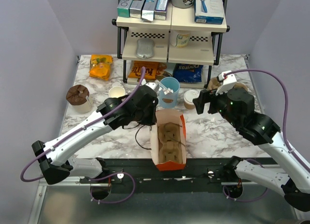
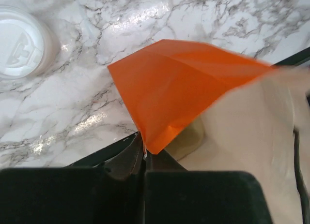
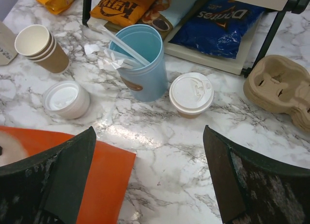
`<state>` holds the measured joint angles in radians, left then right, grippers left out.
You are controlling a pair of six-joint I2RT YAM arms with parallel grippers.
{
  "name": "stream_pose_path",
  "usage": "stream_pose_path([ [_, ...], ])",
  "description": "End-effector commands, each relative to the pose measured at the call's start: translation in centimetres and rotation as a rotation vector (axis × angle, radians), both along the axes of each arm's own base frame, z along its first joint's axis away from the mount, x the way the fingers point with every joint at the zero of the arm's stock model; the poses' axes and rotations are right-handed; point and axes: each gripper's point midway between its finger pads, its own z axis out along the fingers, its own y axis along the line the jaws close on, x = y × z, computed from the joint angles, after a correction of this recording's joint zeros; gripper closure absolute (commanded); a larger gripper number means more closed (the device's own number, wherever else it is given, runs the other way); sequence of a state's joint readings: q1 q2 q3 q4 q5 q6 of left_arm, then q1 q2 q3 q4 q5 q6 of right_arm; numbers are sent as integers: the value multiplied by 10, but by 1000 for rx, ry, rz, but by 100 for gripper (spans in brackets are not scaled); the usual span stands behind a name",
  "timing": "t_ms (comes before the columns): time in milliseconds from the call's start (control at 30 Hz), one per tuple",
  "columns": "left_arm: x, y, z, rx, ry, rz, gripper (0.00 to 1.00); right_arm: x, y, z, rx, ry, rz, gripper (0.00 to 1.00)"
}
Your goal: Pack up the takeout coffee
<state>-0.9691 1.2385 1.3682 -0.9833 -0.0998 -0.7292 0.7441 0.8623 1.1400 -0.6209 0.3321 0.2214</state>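
Looks like the reach step. The right end effector [image 3: 149, 136] is spread wide, and the takeout coffee [image 3: 191, 93] sits just ahead of it on the tabletop [image 3: 193, 151], not grabbed yet. The left end effector [image 2: 144, 155] pinches the orange bag [image 2: 179, 88] by its rim. Next move probably calls for straddling the cup below its lid.

Bare table [image 3: 164, 146] is lying open before the takeout coffee [image 3: 191, 93]; the blue cup [image 3: 143, 64] is crowding just beside it, a pulp carrier [image 3: 278, 86] sitting near the other side.

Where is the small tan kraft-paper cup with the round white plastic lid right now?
The tan cup stands right of centre in the top view, just right of the tall light-blue cup, ahead of the open right gripper.
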Motion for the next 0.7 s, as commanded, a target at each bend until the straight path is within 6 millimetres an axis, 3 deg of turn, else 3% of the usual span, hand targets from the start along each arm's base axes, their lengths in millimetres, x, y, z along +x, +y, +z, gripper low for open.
stream_pose_path([
  [0,15,14,29,23,-94,67,100,8,-7,7,-16,-47,-41,0],
  [167,18,9,48,-33,-158,36,100,10,-12,11,-34,-95,-53,0],
  [333,22,18,57,-25,-212,49,100,13,-13,14,-76,-165,-25,0],
  [667,7,16,66,-56,-306,-111,100,-1,0,26,-89,-363,147,0],
])
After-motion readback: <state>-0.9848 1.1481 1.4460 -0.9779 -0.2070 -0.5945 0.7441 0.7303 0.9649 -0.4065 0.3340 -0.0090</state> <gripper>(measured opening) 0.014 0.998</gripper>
